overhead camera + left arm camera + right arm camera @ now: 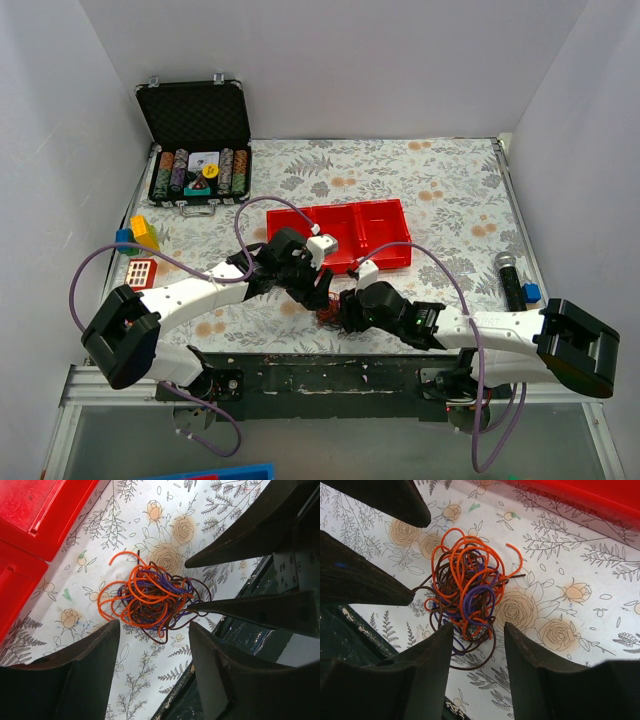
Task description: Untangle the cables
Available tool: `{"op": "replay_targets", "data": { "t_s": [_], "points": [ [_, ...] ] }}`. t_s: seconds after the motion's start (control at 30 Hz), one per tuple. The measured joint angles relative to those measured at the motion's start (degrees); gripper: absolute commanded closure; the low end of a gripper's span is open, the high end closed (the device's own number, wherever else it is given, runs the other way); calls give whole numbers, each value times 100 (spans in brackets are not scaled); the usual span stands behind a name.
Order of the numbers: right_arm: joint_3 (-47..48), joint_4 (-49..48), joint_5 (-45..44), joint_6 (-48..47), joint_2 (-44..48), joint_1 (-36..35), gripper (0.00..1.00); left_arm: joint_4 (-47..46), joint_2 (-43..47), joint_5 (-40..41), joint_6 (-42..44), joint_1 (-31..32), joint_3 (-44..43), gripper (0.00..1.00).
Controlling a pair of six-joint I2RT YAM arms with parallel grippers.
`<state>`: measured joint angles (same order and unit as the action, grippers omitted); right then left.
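The cables point(150, 597) are a small tangled ball of thin orange, purple and dark brown wires lying on the flowered tablecloth near the table's front edge, also in the right wrist view point(467, 592) and barely seen from above point(328, 317). My left gripper point(154, 630) is open, just above the ball, nothing between its jaws. My right gripper point(479, 627) is open, its jaws astride the ball's near end. From above the two grippers, left point(320, 292) and right point(345, 312), meet over the ball. One right fingertip point(195, 611) touches the wires.
A red three-part tray point(385, 232) lies just behind the grippers, also in the left wrist view point(30, 520). An open case of poker chips point(200, 170) stands at the back left. Coloured blocks point(145, 232) lie left. A black microphone point(510, 280) lies right. The dark front rail point(330, 372) is close.
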<state>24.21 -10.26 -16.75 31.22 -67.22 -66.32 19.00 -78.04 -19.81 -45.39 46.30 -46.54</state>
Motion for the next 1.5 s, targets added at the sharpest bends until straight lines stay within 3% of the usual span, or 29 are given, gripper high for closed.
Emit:
{"op": "replay_targets", "data": {
  "t_s": [0.27, 0.6, 0.83, 1.07, 1.43, 1.5],
  "points": [
    [2, -151, 94, 4, -105, 11, 69, -94, -136, -66, -232, 0, 0, 66],
    [0, -361, 240, 70, 50, 22, 81, -229, -610, -254, -809, 0, -52, 72],
    [-13, -367, 330, 136, 50, 24, 86, -284, -651, -256, -918, 0, -116, 100],
    [-87, -293, 334, 177, 157, 26, 99, -249, -647, -175, -874, 0, -116, 100],
    [-509, 127, 20, 332, 940, 26, 99, 76, -127, 118, -625, 0, -120, 100],
    [-538, 181, -2, 343, 1003, 26, 91, 74, -85, 127, -625, 0, -120, 97]
  ]
}}
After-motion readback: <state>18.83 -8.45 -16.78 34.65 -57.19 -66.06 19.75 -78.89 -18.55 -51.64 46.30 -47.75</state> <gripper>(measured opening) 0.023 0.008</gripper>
